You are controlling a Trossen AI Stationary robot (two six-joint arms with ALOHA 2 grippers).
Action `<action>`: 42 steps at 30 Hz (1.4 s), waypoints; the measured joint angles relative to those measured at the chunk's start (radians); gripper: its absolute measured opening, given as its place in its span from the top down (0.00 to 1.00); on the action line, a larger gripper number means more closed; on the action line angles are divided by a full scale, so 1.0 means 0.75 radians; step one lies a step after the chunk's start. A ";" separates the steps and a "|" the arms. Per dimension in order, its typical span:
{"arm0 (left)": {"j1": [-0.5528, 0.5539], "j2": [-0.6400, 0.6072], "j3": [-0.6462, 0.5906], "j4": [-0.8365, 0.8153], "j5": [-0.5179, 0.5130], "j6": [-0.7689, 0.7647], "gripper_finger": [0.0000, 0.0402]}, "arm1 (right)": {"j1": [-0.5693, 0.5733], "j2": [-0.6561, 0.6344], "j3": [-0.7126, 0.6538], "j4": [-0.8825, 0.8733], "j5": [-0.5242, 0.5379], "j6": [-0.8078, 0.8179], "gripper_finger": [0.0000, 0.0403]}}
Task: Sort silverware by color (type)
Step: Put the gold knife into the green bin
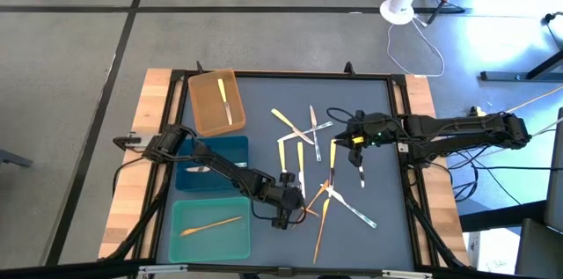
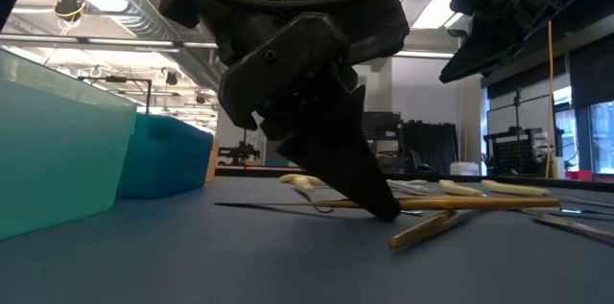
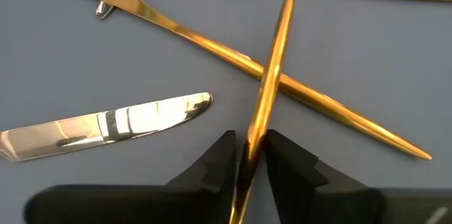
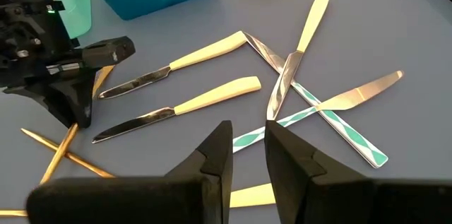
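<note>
Silverware lies scattered on the dark mat (image 1: 378, 226): yellow-handled knives (image 4: 205, 97), green-patterned ones (image 4: 339, 121), silver ones (image 3: 106, 128) and gold ones (image 3: 212, 40). My left gripper (image 3: 248, 159) is low at the mat's near middle (image 1: 293, 210), shut on a gold utensil (image 3: 279, 47) that crosses over a gold knife. My right gripper (image 4: 248, 146) hangs above the mat's right middle (image 1: 356, 145), its fingers a little apart with nothing between them. My left gripper pinches the gold utensil's thin shaft (image 3: 256, 126) between its two fingers, near its middle. The fingers slant down from the table's left, with their tips at the mat (image 2: 382, 210). The utensil runs out ahead of the fingers and lies over the gold knife.
Three trays stand at the mat's left. The brown tray (image 1: 204, 112) holds a yellow-handled piece, the blue tray (image 1: 233, 149) a silver one, and the teal tray (image 1: 189, 244) a gold one. Wooden rails edge the table on both sides.
</note>
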 joint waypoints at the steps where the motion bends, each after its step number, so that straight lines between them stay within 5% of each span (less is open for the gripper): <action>1: 0.000 0.000 0.000 0.000 0.000 0.000 0.87 | 0.000 0.000 0.000 0.000 0.000 0.000 0.82; 6: 0.000 0.000 0.000 -0.001 0.000 0.001 0.96 | 0.000 0.000 0.000 0.000 0.000 0.000 0.82; 26: 0.003 -0.062 0.002 -0.010 0.010 0.001 0.95 | 0.000 0.000 0.000 0.000 0.000 0.000 0.82; 42: 0.006 -0.363 0.006 -0.241 -0.010 -0.100 0.95 | 0.000 0.000 0.000 -0.003 -0.001 0.000 0.82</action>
